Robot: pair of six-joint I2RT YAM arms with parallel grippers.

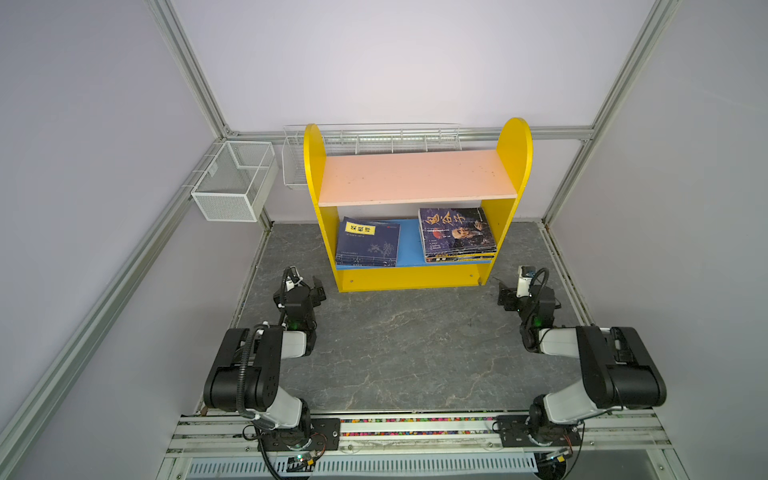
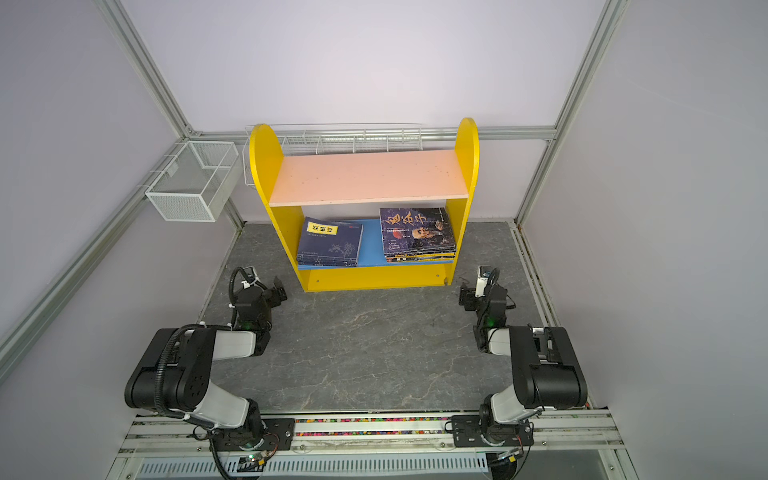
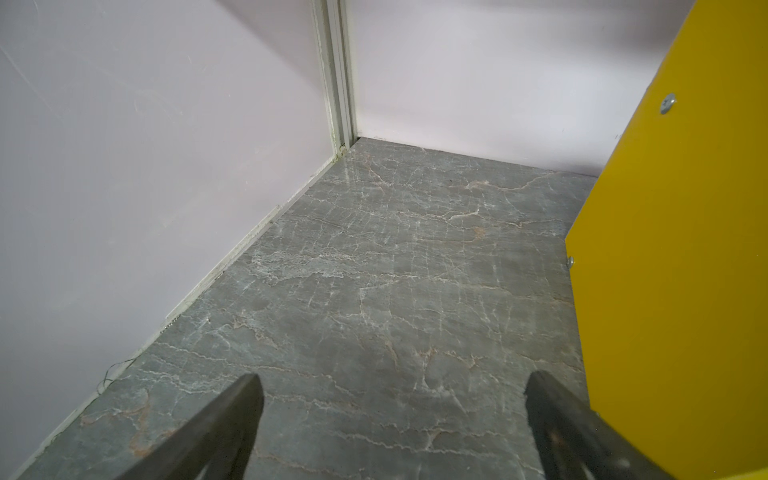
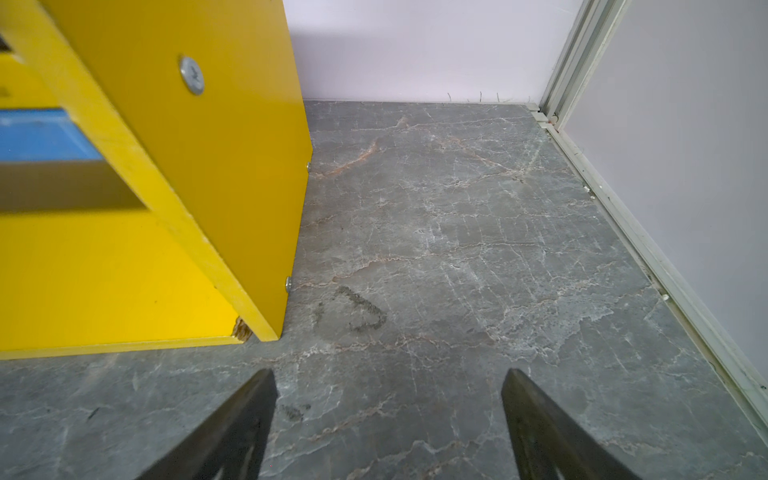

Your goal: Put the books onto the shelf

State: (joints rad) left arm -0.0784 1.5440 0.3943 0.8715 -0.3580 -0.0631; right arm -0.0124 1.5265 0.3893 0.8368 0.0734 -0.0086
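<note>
Left tool (image 3: 395, 374), right tool (image 4: 390, 370): released, empty. Books (image 1: 457, 235) lying on shelf (image 1: 415, 178) just inward of both; seemingly done. Back away straight, without brushing shelf.

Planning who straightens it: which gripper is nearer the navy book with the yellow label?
Left. The left gripper sits off the front corner of the shelf nearest the navy book; the right gripper sits off the opposite corner, beyond the dark stack.
</note>
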